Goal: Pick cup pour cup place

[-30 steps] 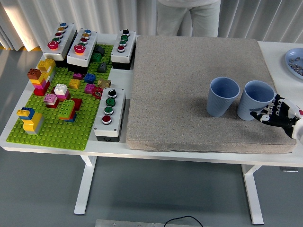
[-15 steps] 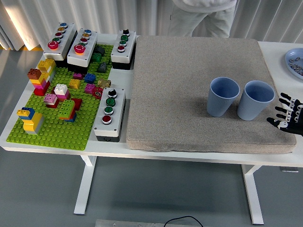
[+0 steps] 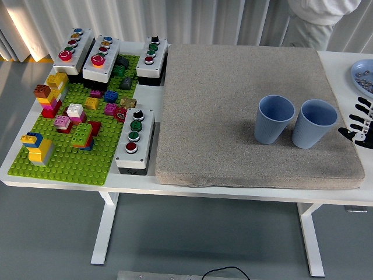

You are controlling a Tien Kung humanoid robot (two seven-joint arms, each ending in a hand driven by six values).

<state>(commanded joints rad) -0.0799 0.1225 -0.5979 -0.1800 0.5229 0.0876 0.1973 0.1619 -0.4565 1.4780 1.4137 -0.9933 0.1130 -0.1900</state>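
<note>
Two blue cups stand upright and side by side on the grey mat (image 3: 233, 105) at the right of the frame: the left cup (image 3: 274, 119) and the right cup (image 3: 313, 123), rims close together but not visibly touching. Contents cannot be made out from this angle.

The right hand (image 3: 360, 123) sits at the far right edge of the frame, just beside the right cup and clear of it, fingers spread and holding nothing. The left hand is not in view.

Judged step: withdrawal from the right cup. To do it well, the hand should back out level to the right with the fingers open, without nudging the cup into its neighbour.

A green brick board (image 3: 70, 146) and button boxes (image 3: 135, 140) occupy the left of the surface, well apart.
</note>
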